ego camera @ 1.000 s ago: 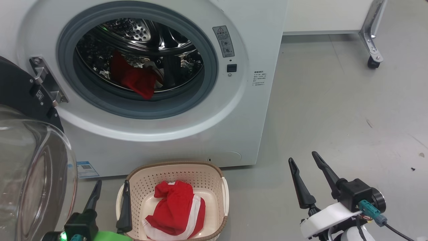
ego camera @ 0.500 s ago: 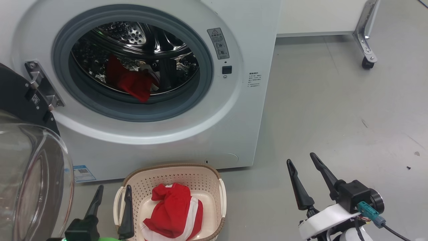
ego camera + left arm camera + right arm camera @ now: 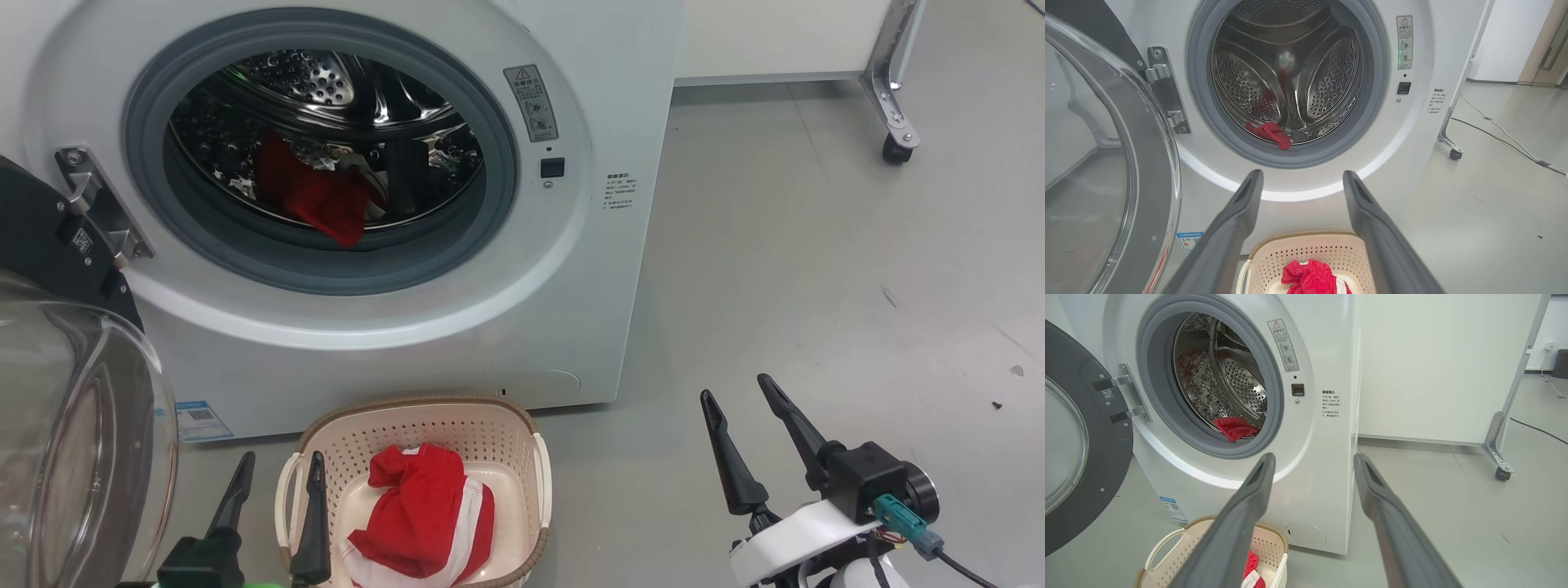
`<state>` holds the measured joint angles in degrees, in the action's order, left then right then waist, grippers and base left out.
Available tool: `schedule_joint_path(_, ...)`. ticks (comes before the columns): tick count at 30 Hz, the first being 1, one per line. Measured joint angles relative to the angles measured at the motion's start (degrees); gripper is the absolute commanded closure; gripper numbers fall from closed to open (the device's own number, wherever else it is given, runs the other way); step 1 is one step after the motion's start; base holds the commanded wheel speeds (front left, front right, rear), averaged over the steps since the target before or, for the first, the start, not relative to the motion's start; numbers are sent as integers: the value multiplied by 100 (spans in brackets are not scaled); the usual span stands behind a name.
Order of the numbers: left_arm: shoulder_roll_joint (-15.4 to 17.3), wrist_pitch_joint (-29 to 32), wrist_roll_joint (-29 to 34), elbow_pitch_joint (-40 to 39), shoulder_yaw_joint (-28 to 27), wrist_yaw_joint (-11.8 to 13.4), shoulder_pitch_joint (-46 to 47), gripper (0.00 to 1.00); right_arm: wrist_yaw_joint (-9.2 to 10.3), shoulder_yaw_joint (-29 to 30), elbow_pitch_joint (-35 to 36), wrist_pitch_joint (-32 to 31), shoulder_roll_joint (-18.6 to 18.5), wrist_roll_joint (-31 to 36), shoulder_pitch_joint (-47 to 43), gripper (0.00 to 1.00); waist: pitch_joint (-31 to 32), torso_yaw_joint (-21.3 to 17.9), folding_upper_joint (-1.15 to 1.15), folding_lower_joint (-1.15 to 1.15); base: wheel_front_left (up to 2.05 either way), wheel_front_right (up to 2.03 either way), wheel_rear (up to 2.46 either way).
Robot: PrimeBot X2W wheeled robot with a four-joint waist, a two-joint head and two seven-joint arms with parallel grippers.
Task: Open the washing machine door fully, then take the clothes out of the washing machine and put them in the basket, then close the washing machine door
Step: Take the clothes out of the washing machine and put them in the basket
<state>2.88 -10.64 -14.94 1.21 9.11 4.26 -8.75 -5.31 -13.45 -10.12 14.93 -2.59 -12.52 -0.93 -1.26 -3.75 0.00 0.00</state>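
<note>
1. Red fabric with white stripes, one piece of the clothes (image 3: 420,514), lies bunched in the basket (image 3: 424,406), which stands on the floor just in front of the washing machine (image 3: 522,327).
2. A second red garment (image 3: 322,200) sits at the drum's front lip, behind the grey gasket.
3. Over the last second nothing of the task has moved; only the head view has drifted slightly.
4. The left pincer (image 3: 282,459) hangs beside the basket's left handle and the right pincer (image 3: 735,388) over bare floor. Both are spread wide and hold nothing.
5. The washing machine door (image 3: 49,237) stands swung open at the left.
6. One drop looks finished. The drum piece is likely next, then the door.
</note>
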Motion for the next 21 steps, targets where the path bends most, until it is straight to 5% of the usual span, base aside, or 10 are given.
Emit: schedule_joint_path(21,0,327,-12,-275,14,55,248,0,35,-33,358,0,0,8,48,0,-727,-90,0,0,0,0,0)
